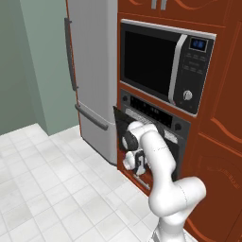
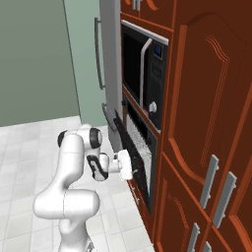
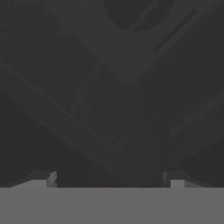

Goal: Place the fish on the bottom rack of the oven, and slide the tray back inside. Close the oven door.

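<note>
Oven door (image 2: 132, 150) stood tilted, nearly shut, leaning out from the oven (image 1: 156, 127) beneath the microwave (image 1: 165, 64); silver rack wire (image 2: 140, 142) showed in the gap behind it; the hand (image 2: 132, 166) pressed against the door's dark pane (image 3: 112, 87), fingertips (image 3: 43, 178) spread wide, holding nothing; the grey refrigerator (image 1: 92, 71) stood alongside.

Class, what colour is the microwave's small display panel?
Blue, on the microwave at its upper right corner; the left base view shows it best.
</note>
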